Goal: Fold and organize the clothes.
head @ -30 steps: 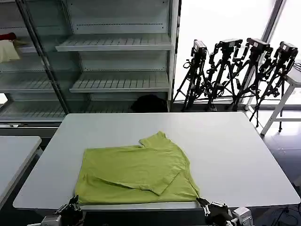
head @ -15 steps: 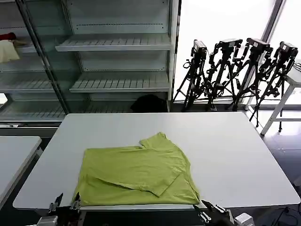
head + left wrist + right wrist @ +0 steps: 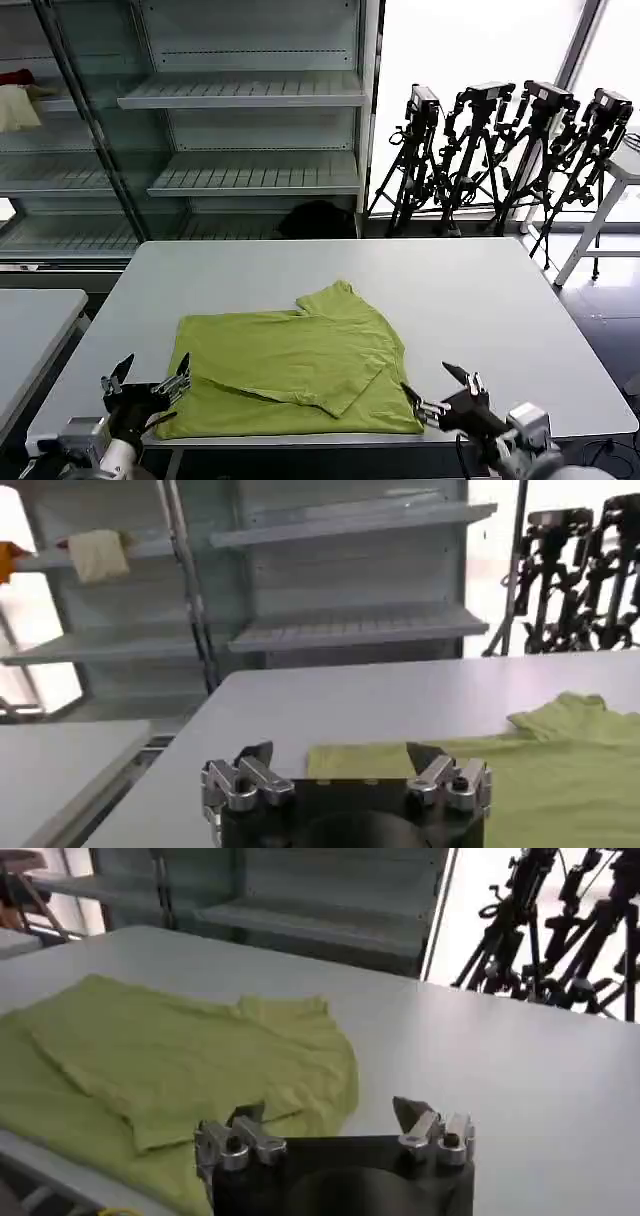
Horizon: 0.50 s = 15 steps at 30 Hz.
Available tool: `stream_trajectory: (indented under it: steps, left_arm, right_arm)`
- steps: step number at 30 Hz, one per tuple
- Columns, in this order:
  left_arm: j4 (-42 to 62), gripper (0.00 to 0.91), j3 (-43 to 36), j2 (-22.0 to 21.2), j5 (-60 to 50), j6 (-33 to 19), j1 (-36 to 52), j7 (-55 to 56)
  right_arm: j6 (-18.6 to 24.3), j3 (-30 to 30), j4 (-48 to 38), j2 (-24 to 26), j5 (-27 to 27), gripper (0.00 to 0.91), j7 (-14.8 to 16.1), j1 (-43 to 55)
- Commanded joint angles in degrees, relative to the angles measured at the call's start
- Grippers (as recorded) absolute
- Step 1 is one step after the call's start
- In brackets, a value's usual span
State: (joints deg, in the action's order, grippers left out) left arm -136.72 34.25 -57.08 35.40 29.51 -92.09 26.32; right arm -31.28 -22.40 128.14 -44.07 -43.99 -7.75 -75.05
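Lime-green T-shirt (image 3: 290, 365) is laid partly folded on the near half of the white table (image 3: 500, 300). Left gripper (image 3: 146, 384) is held wide open and empty at the near-left hem corner. Right gripper (image 3: 441, 390) is likewise spread and empty beside the near-right corner. Grasp step is judged pending: both corners need pinching for the next fold. Compared with a second ago, both grippers are raised above the table edge.

A plain white bench (image 3: 480, 290) carries one thing: a lime yellow-green T-shirt (image 3: 290, 365), lying flat and partly folded toward the near edge. Its sleeve points to the far side, and its near hem runs just beside the bench's front rim.
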Motion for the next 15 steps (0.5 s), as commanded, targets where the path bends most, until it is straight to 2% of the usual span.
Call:
stream_trajectory:
  steps: [1, 5, 7, 10, 15]
  left_arm:
    - [12.34, 0.907, -2.1, 1.29, 5.36, -2.44, 14.47, -6.64]
    - [15.76, 0.907, -2.83, 1.92, 9.37, 2.62, 19.24, -7.41]
    - [17.93, 0.907, -2.99, 2.2, 9.62, 3.48, 20.64, -7.72]
    - [20.77, 0.907, -3.47, 2.81, 9.69, 3.56, 22.53, -8.15]
    - [24.93, 0.907, -5.74, 3.28, 9.43, 3.67, 24.39, -8.89]
  right_arm:
    - [-0.19, 14.13, -16.88, -4.09, -2.98, 0.907, 4.29, 29.38]
    - [-1.91, 25.29, -28.83, -10.73, -3.06, 0.907, 4.67, 42.95]
    - [-1.9, 28.07, -32.83, -13.21, -2.28, 0.907, 4.84, 46.47]
    - [-1.9, 30.59, -38.66, -16.64, -1.8, 0.907, 4.86, 50.81]
    - [-1.86, 31.84, -45.43, -19.02, 0.67, 0.907, 7.14, 52.79]
